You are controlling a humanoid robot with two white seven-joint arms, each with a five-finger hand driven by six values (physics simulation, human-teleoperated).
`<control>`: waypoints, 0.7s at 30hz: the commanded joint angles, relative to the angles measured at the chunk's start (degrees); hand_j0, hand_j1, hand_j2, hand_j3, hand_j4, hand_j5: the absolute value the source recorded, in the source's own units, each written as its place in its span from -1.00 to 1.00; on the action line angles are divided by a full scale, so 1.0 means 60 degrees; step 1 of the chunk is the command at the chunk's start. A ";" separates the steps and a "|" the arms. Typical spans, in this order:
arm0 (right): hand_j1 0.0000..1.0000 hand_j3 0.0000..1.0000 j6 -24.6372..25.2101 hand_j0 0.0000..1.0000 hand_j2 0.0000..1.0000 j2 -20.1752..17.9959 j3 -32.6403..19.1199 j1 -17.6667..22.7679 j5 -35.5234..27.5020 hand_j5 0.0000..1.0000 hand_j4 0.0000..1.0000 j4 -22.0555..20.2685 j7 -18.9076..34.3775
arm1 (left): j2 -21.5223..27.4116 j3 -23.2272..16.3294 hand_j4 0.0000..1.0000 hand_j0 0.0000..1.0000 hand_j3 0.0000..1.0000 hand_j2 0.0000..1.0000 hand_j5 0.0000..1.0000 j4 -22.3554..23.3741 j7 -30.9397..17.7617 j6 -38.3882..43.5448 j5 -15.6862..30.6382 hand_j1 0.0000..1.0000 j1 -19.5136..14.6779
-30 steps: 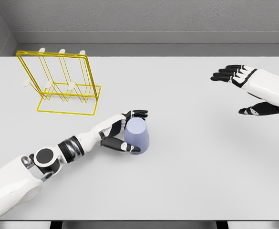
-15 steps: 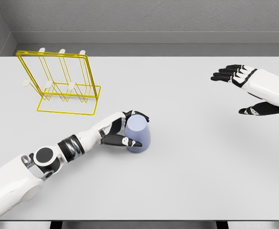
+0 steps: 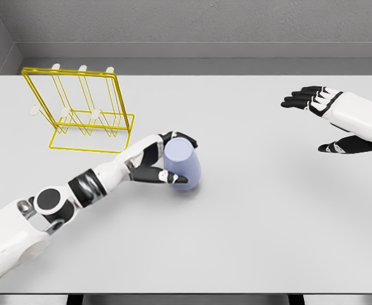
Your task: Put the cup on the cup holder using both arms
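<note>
Lavender plastic cup point(image 3: 184, 164) is gripped by left robot hand point(image 3: 152, 163) near yellow wire cup holder point(image 3: 77, 109); right robot hand point(image 3: 330, 117) is held spread, empty.

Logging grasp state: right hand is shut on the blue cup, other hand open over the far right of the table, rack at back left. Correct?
Not quite: the left hand is the one shut on the cup; its arm enters from the lower left in the head view. The right hand is the open one over the table's far right. The rack is at the back left.
</note>
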 commanded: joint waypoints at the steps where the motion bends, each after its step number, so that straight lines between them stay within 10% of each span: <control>1: 1.00 1.00 0.0029 1.00 1.00 -0.0008 -0.0001 0.0000 -0.0066 1.00 1.00 -0.0003 -0.0005 | 0.0246 0.0165 0.25 0.25 0.25 0.25 0.25 -0.0199 0.0000 0.0004 0.0134 0.25 -0.0014; 21: 1.00 1.00 0.0029 1.00 1.00 -0.0008 -0.0001 0.0000 -0.0066 1.00 1.00 -0.0003 -0.0005 | 0.1330 0.0956 0.25 0.25 0.25 0.25 0.25 -0.0683 0.0000 -0.0172 0.0691 0.25 -0.0190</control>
